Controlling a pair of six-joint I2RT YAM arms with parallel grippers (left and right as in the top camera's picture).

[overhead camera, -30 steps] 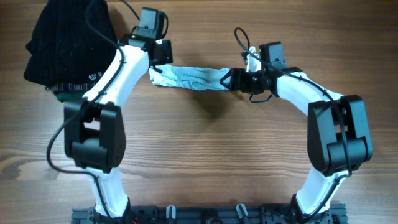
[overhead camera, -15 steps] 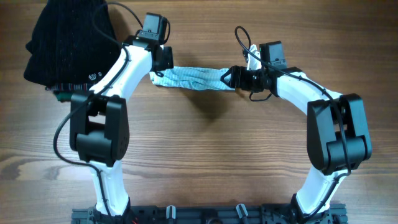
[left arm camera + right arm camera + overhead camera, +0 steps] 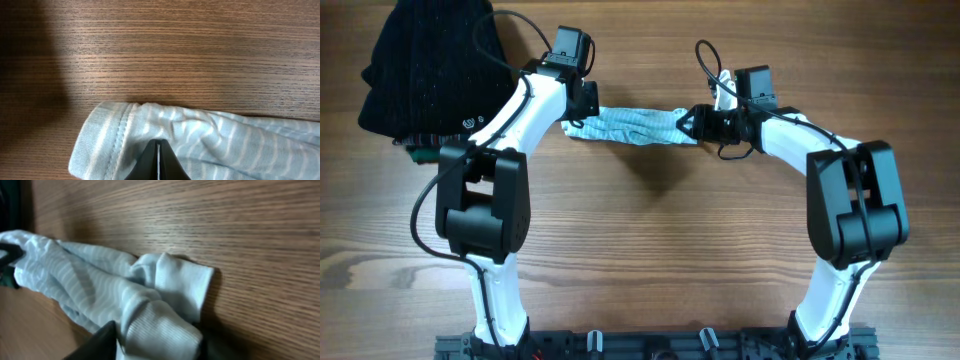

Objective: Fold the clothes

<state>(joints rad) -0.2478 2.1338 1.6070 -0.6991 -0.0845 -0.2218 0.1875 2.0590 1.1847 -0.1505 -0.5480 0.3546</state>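
Brown wood-grain counter (image 3: 650, 240) carries everything.

White-and-black left arm (image 3: 480, 200) and right arm (image 3: 850, 200) both reach to the far half of the counter, elbows bowed outward.

Black ribbed knit garment (image 3: 425, 70) is heaped at the far left corner, beside the left arm.

Small pale blue-white finely striped garment (image 3: 625, 125) is at the far middle of the counter, drawn out into a narrow, wrinkled band between the two pincers. It is apart from the black knit. Its shadow falls on the wood just nearer the base. Cannot tell if the middle touches the counter.

Dark green garment with plaid trim (image 3: 420, 152) shows only as a sliver under the near edge of the black knit.

Left pincer (image 3: 582, 105) is shut, empty, just over the band's left end. In the wrist view the tips (image 3: 158, 157) are pressed together over the fabric (image 3: 210, 135), just in from a hemmed opening.

Right pincer (image 3: 688, 122) is closing on the right end. In its wrist view (image 3: 155, 342) a ribbed cuff is bunched between the dark fingers, and the rest of the fabric (image 3: 75, 280) trails away toward the other arm.
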